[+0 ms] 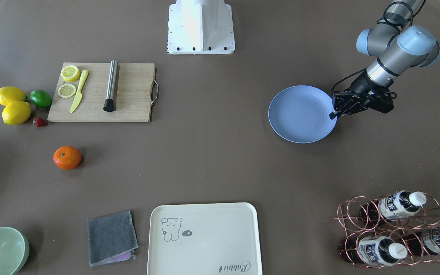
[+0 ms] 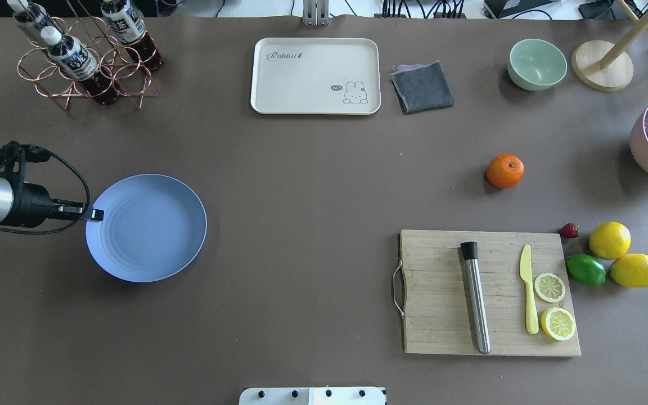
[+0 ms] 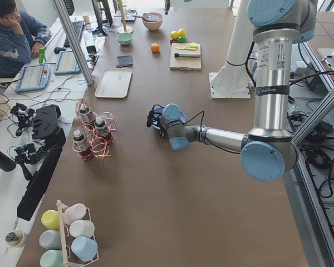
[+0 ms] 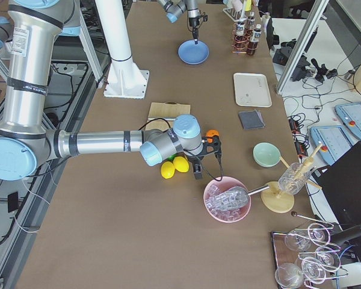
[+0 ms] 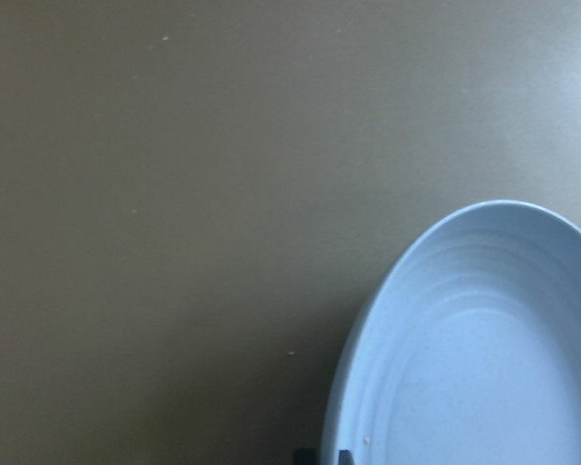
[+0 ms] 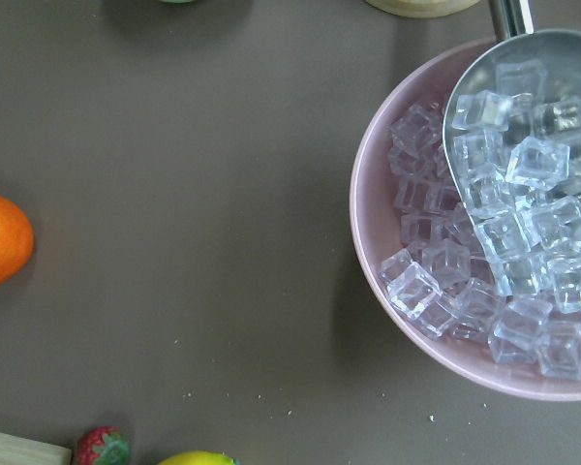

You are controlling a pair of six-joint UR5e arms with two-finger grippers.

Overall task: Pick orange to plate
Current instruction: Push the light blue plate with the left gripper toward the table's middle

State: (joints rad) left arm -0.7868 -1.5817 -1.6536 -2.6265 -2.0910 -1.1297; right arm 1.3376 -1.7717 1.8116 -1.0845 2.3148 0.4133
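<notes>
On the right half of the desk (image 2: 313,185), well apart from the plate (image 2: 149,236), the orange (image 2: 505,170) sits alone on bare surface between the cutting board (image 2: 442,292) and the grey cloth (image 2: 422,86), with its stem dot turned roughly upward. We judge it light and firm, with a dimpled skin that should give the fingers some purchase. It is also round, so it is apt to roll away if it is nudged off-centre. We would take it from above, across its widest middle, with only a gentle squeeze. The plate is raised a little above the robot's left side of the desk. The left hand (image 2: 94,214) is at the plate's outer rim with its fingers drawn together astride the edge, and as far as we can judge they are pinching it. The left wrist view shows only a part of the plate and the very tips of those fingers. The right hand (image 4: 218,153) shows clearly only in the right side view, low over the desk between the orange and the bowl of ice cubes (image 6: 484,252). From there we can tell that it is open, though its own wrist view shows no fingers at all. That wrist view also cuts the orange off at its left edge, and in the side view the wrist hides part of the fruit. Whether the fruit is real or a model is not something we can make out.
</notes>
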